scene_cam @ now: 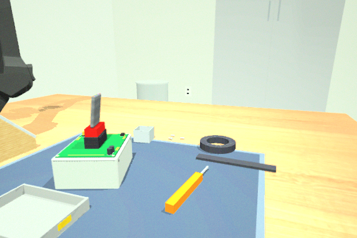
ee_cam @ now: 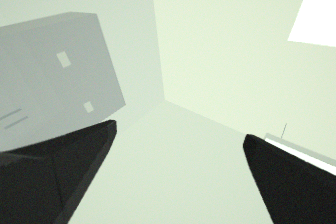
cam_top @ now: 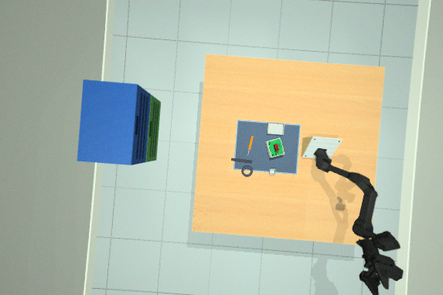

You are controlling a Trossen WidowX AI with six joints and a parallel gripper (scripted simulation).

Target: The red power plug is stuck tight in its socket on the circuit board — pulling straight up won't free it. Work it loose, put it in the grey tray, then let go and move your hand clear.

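Top view: the red plug (cam_top: pixel 277 147) (scene_cam: pixel 95 129) lies well apart from the open gripper (cam_top: pixel 380 285) (ee_cam: pixel 180 129).

Red plug (cam_top: pixel 277 147) (scene_cam: pixel 95 129), green board (cam_top: pixel 272 150) (scene_cam: pixel 76 151), orange-handled screwdriver (cam_top: pixel 250 144) (scene_cam: pixel 184 193)

Surface (cam_top: pixel 248 89) (scene_cam: pixel 315 162) is shared by two views: seen from high overhead, and close up from low at its side. Wrist view is aimed past the fingers at walls.

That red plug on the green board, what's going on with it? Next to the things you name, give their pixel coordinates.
Nobody is handling the red plug (cam_top: pixel 277 147) (scene_cam: pixel 95 129) right now. It sits in its black socket (scene_cam: pixel 92 142) on the board (cam_top: pixel 271 153) (scene_cam: pixel 73 151). The robot's hand (ee_cam: pixel 179 133) is open with nothing in it, off away from the board. The grey tray (cam_top: pixel 275 129) (scene_cam: pixel 76 204) nearby holds no plug, so the job remains undone.
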